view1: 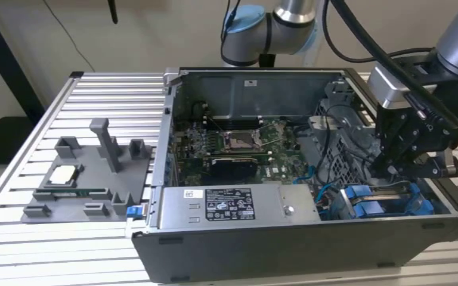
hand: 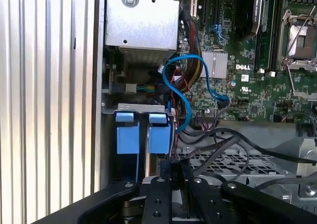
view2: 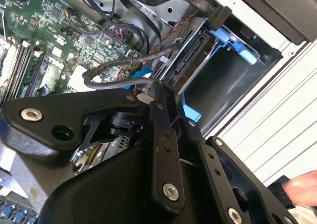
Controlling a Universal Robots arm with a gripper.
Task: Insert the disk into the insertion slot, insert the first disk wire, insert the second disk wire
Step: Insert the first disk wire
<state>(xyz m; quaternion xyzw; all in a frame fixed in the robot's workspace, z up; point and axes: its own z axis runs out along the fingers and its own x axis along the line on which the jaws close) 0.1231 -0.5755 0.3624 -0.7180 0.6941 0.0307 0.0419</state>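
The disk (view1: 366, 201), in its blue frame, sits down in the slot (hand: 141, 107) at the near corner of the case (view1: 293, 253) on the exterior view's right. It looks fully seated, with its connector end turned toward the open interior where the wires can reach it. From the exterior view's left, a grey tray (view1: 86, 179) of spare parts lies on the slatted table (view1: 14, 238), well apart from the work and probably parked clear of the arm. The case lies on its side with the cover off, so the board (view1: 237, 149) and the slot open upward. The power supply (view1: 237, 205) runs along the near wall, just beside the slot. At the right the arm comes down from above with its wrist pitched steeply, and the gripper (view1: 395, 168) hangs inside the case over the disk's inner end, among loose cables. Its fingers (view2: 162, 130) look drawn together at the tips; I cannot tell whether a plug is pinched between them.
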